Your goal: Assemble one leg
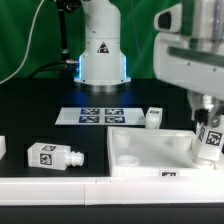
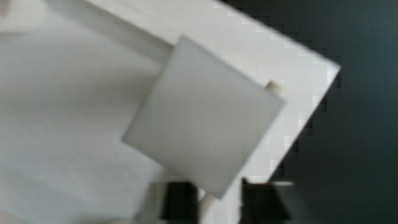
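My gripper [image 1: 207,122] is at the exterior view's right, shut on a white leg [image 1: 209,138] with a black-and-white tag. The leg hangs upright over the right end of the white tray-like tabletop [image 1: 140,146]. In the wrist view the held leg [image 2: 205,115] sticks out from between my dark fingers [image 2: 178,200], with the gripper [image 2: 222,200] above the tabletop's corner [image 2: 71,110]. Whether the leg touches the tabletop, I cannot tell. A second leg [image 1: 52,155] lies on its side at the front left. A third leg [image 1: 153,117] lies behind the tabletop.
The marker board [image 1: 100,115] lies in the middle of the black table, in front of the robot base [image 1: 102,55]. A further white part [image 1: 2,147] shows at the exterior view's left edge.
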`<control>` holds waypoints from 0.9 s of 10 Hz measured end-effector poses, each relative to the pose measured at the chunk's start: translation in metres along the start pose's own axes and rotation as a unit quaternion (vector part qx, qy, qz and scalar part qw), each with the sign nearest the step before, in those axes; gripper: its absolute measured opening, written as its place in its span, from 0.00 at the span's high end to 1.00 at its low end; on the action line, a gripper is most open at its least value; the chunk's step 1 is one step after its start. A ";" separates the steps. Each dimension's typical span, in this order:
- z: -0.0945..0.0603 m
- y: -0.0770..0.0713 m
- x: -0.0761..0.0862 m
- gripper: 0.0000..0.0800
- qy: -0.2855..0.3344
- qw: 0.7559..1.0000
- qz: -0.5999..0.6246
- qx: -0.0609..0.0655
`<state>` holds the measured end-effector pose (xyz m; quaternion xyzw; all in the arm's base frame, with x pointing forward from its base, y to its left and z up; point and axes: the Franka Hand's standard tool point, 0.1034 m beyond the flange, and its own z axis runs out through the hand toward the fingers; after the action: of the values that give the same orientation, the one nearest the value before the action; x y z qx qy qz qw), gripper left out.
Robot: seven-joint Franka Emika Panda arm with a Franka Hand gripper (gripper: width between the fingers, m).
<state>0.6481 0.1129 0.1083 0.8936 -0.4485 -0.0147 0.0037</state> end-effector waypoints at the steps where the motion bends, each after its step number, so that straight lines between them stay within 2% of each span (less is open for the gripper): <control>1: -0.002 -0.003 -0.008 0.66 -0.001 0.997 -0.072 -0.013; 2: -0.006 -0.003 -0.009 0.49 0.005 0.997 -0.075 -0.008; 3: -0.005 -0.002 -0.007 0.49 0.005 0.997 -0.078 -0.008; 4: -0.004 -0.001 -0.007 0.26 0.005 0.997 -0.076 -0.009; 5: -0.004 -0.001 -0.007 0.21 0.005 0.997 -0.076 -0.009; 6: -0.004 -0.001 -0.008 0.21 -0.006 0.997 -0.071 0.004; 7: -0.004 0.006 -0.007 0.19 -0.028 0.998 -0.058 0.024; 9: 0.008 0.018 -0.005 0.19 -0.031 0.996 -0.072 0.031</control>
<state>0.6305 0.1058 0.1005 0.9224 -0.3832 -0.0285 -0.0389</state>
